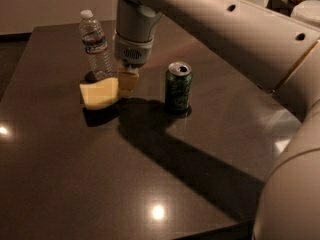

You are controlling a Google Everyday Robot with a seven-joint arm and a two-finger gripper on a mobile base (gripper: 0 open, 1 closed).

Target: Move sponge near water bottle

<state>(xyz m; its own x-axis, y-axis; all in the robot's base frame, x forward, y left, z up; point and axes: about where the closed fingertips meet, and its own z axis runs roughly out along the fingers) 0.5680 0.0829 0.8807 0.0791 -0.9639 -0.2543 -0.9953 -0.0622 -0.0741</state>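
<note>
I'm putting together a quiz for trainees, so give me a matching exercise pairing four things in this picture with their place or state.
Things:
1 sponge
2 water bottle
3 green can
4 gripper

Descriptions:
A upright, at image right of the gripper
B shut on a pale yellow edge
C standing behind the sponge, white cap
D held above its own shadow

Pairs: 1-D, 2-C, 3-A, 4-B

The pincer [127, 81] points straight down, low over the far-left part of the counter [90, 174], with its yellowish fingers [128, 78] closed on one end of the sponge [98, 94]. The cylindrical wrist [134, 29] stands vertical directly above it. The thick, pale arm [235, 34] reaches in from the right, crossing the top of the view.
</note>
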